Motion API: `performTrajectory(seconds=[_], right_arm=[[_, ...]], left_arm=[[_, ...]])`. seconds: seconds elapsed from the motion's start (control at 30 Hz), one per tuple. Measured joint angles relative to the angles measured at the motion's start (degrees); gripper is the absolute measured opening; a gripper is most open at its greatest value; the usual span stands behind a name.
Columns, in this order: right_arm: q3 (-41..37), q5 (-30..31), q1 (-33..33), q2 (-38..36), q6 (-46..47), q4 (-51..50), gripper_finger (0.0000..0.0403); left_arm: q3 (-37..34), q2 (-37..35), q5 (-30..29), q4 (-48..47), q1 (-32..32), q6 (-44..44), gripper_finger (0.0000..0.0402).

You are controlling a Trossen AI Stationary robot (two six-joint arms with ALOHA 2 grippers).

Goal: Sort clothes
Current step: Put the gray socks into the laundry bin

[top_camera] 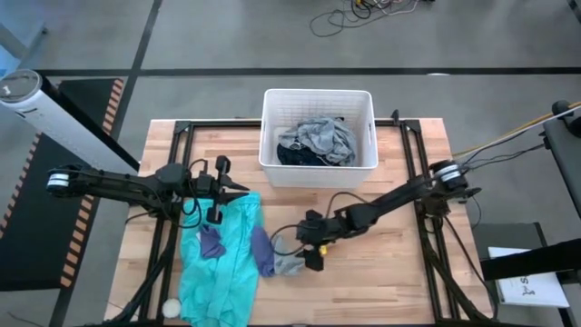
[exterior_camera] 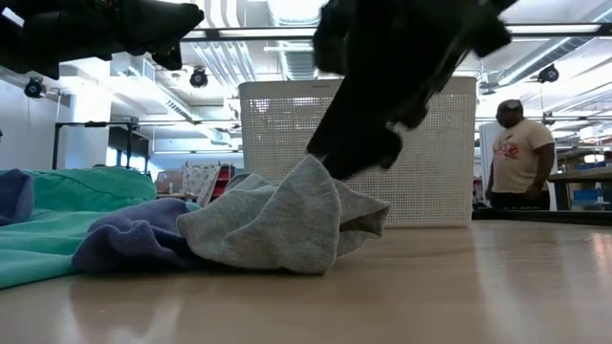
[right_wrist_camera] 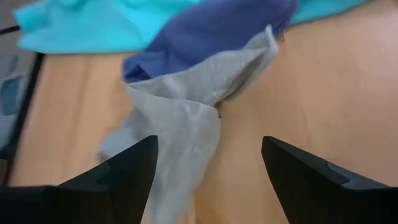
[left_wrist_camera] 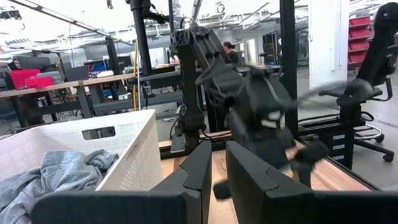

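Observation:
A large turquoise garment [top_camera: 227, 259] lies spread on the table's left half, with two small purple pieces [top_camera: 211, 241] [top_camera: 263, 250] on it. A small grey piece [top_camera: 289, 265] lies crumpled against the right-hand purple piece [exterior_camera: 134, 244]. My right gripper [top_camera: 309, 247] is open, pointing down and left at the grey piece [right_wrist_camera: 180, 124], with one finger at each side of its near end. My left gripper [top_camera: 238, 189] is shut and empty, raised above the turquoise garment's far edge. A grey garment [top_camera: 318, 138] and a navy one [top_camera: 292, 156] lie in the white basket [top_camera: 270, 127]. My right gripper stands open over the grey piece. In the low view one dark fingertip [exterior_camera: 359, 153] ends right at the cloth's top fold [exterior_camera: 311, 177]. I cannot tell whether it touches. The grey piece rests on the table.
The white slatted basket stands at the table's far middle. A small white ball [top_camera: 171, 307] lies at the near left corner. Bare wood [top_camera: 381, 272] shows on the near right. A person [exterior_camera: 516, 153] stands in the room beyond the table.

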Motion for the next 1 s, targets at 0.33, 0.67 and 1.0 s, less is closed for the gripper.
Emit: performTrajectory(seconds=[0.33,0.67,1.0], right_arm=[[12.5,-6.38,-1.51,12.63,-2.17,-5.23,0.0234],[26.73,8.98,-1.56,8.16,-17.31,-34.73,0.0012],[38.81,32.33,-2.11,-5.96,-27.45,-46.12,0.0004]], left_arm=[[0.0,-0.01,-0.01,-0.19,0.0,0.01,0.0035],[0.0,0.01,-0.11,-0.41,0.01,0.26,0.0035],[0.0,-0.01,-0.58,-0.4,0.01,0.28,0.0035]])
